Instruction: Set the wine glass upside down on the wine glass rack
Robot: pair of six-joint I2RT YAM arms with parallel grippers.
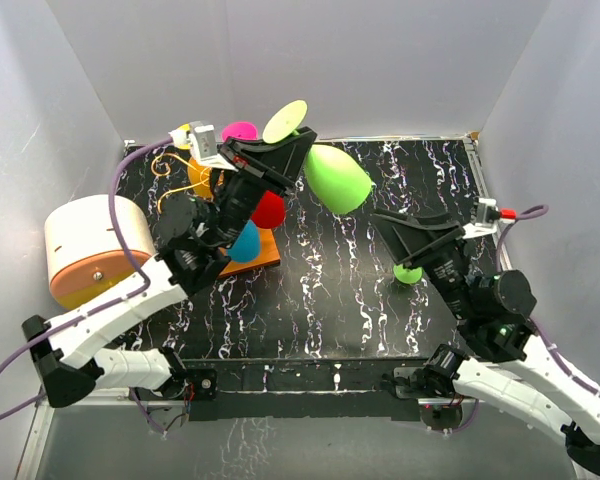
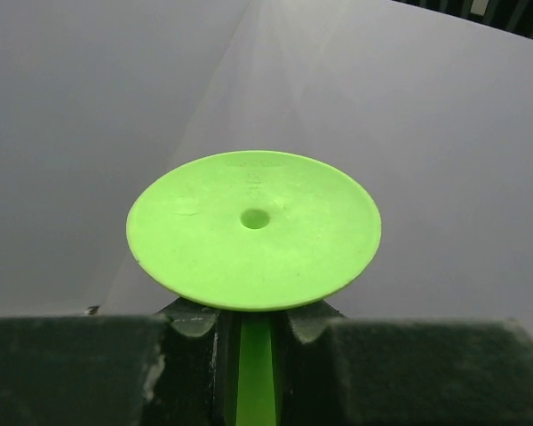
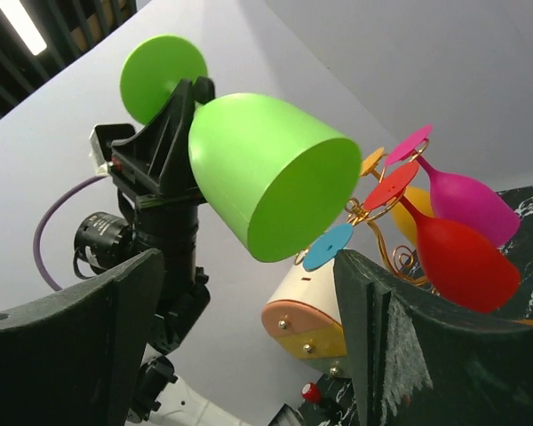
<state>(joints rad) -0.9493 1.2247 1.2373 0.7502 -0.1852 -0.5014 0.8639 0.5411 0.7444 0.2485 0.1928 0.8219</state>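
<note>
The green wine glass (image 1: 337,178) hangs tilted in the air right of the wine glass rack (image 1: 172,160), with its bowl toward the right and its round foot (image 1: 285,121) up at the back. My left gripper (image 1: 292,150) is shut on its stem. In the left wrist view the foot (image 2: 253,229) lies just above the fingers and the stem (image 2: 256,373) is pinched between them. My right gripper (image 1: 412,235) stands open and empty, lower and to the right of the bowl (image 3: 266,173). Its fingers (image 3: 409,337) are wide apart.
The rack's gold wire (image 3: 373,217) carries red (image 3: 457,257), magenta (image 3: 466,200), yellow and blue glasses, over an orange base (image 1: 267,260). A cream and orange cylinder (image 1: 85,250) sits at the left wall. A small green object (image 1: 408,273) lies under my right gripper.
</note>
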